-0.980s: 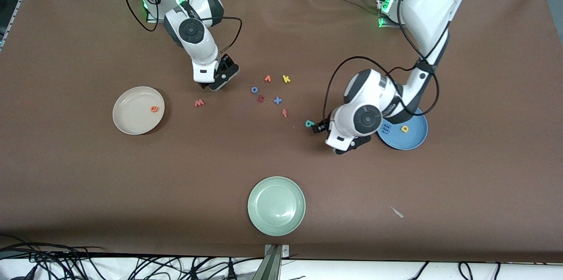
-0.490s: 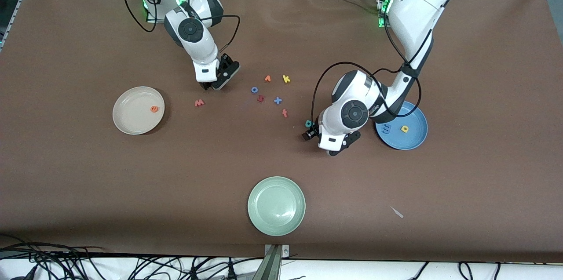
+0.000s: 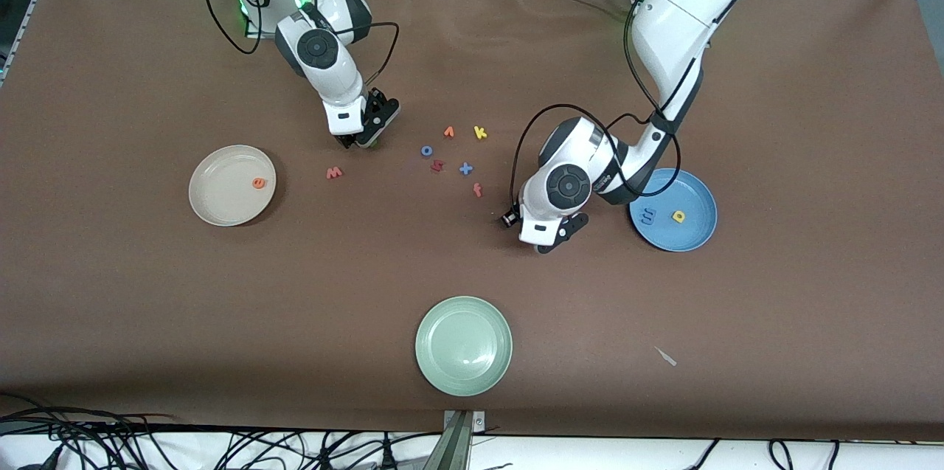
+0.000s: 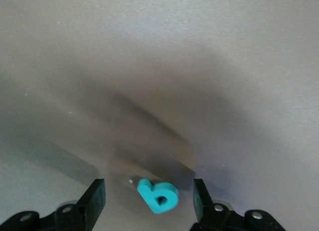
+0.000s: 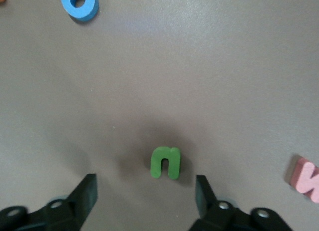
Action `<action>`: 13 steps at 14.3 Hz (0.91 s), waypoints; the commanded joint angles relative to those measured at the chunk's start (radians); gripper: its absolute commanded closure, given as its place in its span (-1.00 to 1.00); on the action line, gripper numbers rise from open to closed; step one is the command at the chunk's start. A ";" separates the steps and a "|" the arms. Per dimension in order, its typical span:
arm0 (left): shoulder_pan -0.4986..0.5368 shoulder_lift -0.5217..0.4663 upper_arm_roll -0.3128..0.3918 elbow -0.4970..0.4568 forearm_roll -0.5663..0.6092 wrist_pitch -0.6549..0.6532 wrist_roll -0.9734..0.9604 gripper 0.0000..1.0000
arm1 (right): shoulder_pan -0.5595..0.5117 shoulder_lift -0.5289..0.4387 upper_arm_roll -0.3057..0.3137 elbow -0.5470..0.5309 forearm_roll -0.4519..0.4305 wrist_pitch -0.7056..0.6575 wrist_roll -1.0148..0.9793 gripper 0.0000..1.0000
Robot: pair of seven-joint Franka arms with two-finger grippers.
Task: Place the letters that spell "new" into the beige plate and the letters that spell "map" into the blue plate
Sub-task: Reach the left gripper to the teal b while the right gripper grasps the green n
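In the left wrist view the teal a [image 4: 158, 195] lies flat on the table between the fingers of my left gripper [image 4: 147, 200]. The jaws are open, with a gap on each side. In the front view the left gripper [image 3: 527, 223] hides it. My right gripper [image 5: 145, 192] is open and low over the green n [image 5: 165, 162], which lies just ahead of its fingertips. The pinkish-red w [image 3: 334, 173] lies between the right gripper [image 3: 366, 138] and the beige plate [image 3: 214, 206]. That plate holds the orange e [image 3: 258, 183]. The blue plate [image 3: 695, 193] holds the blue m [image 3: 648, 215] and the yellow p [image 3: 678, 216].
Loose letters lie mid-table between the arms: blue o [image 3: 426, 150], orange v [image 3: 448, 132], yellow k [image 3: 480, 133], a red letter [image 3: 436, 165], blue x [image 3: 465, 168] and red-orange f [image 3: 477, 190]. A pale green plate [image 3: 463, 345] sits near the front edge.
My left gripper has moved toward the right arm's end and now covers the teal a in the front view. The right gripper has shifted slightly over the green n.
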 commanded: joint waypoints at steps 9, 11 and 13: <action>-0.025 -0.013 0.002 -0.017 0.026 0.004 -0.062 -0.48 | -0.010 0.010 -0.001 -0.004 0.009 0.033 -0.084 -0.07; -0.028 -0.013 0.002 -0.015 0.026 0.006 -0.062 -0.47 | -0.013 0.012 -0.001 -0.001 0.006 0.033 -0.096 -0.02; -0.031 -0.010 0.003 -0.018 0.029 0.004 -0.059 -0.36 | -0.016 0.018 -0.004 0.001 0.006 0.041 -0.095 -0.01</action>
